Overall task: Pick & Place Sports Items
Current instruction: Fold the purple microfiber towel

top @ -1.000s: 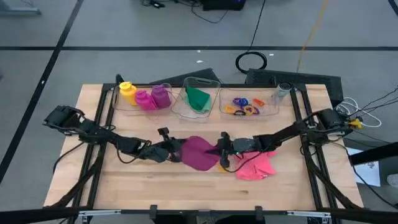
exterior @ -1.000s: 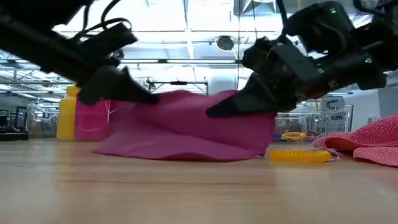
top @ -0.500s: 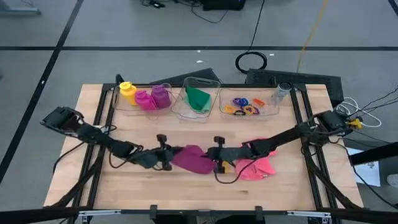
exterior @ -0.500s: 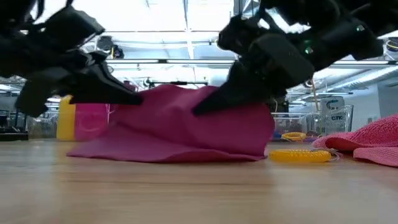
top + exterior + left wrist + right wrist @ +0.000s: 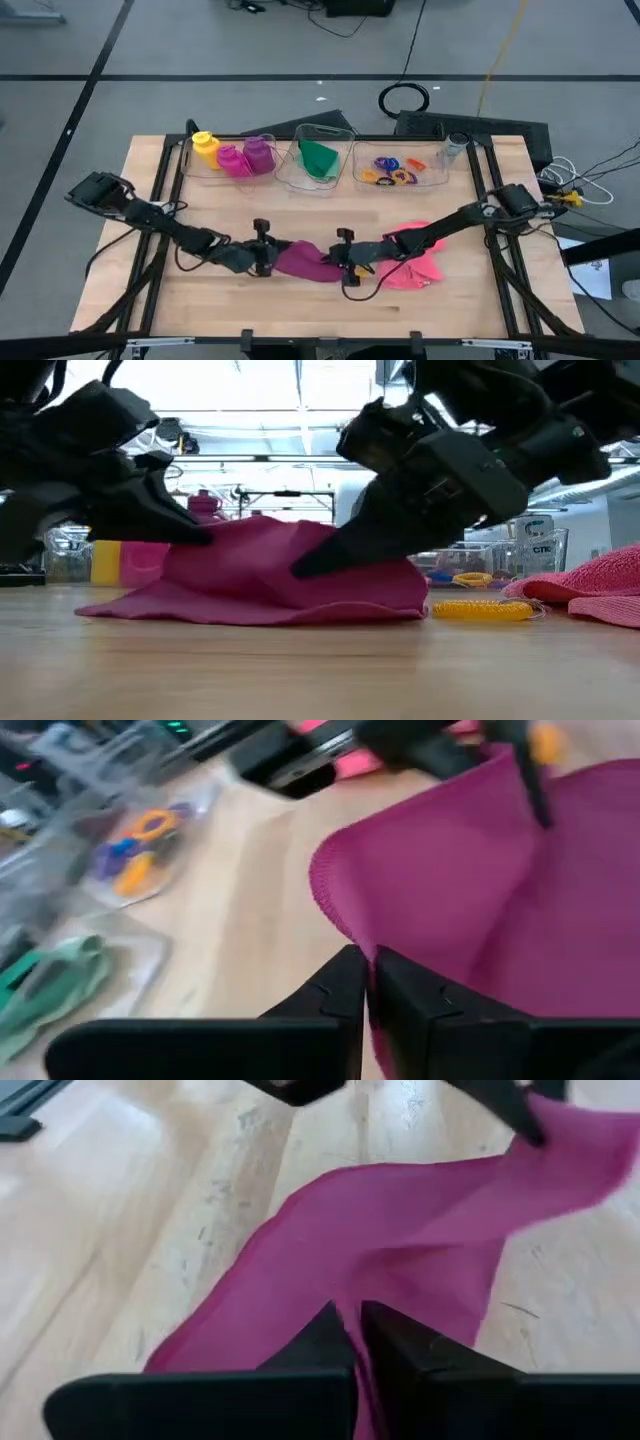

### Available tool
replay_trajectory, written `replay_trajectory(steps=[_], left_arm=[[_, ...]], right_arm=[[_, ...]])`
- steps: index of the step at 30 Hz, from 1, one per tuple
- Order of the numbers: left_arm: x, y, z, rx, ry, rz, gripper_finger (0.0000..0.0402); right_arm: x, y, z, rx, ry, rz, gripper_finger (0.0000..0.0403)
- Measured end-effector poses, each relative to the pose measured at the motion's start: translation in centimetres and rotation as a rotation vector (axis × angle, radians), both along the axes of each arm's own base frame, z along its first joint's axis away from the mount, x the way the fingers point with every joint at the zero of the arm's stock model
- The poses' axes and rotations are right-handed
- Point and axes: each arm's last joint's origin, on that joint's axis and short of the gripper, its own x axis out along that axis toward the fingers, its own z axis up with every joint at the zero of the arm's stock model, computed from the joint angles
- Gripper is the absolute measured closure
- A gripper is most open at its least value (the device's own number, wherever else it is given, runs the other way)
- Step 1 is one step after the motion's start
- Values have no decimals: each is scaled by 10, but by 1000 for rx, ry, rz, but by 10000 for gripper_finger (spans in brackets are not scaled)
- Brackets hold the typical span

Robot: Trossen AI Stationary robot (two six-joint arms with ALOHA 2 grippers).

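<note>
Pincers nearer front, magenta cloth (image 5: 300, 262) bunched

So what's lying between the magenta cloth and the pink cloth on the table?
A yellow coiled ring lies on the wood between the magenta cloth and the pink cloth, clearest in the low view.

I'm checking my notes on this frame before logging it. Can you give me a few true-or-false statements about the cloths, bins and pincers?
1. Both the left pincer and the right pincer grip the magenta cloth. True.
2. The green cloth lies on the bare table. False: it sits in the middle bin.
3. The pink cloth lies on the table beside the right arm. True.
4. The yellow bottle stands in the bin with the rings. False: it stands with the other bottles.
</note>
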Motion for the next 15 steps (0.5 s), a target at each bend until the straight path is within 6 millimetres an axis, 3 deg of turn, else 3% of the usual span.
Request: replay_trajectory(steps=[9,15], left_arm=[[2,1,-1,-130,40,-93,380],[0,4,9,-201,43,-118,375]], right_arm=[[8,4,9,-11,-16,31,403],[8,4,8,-15,-2,30,403]])
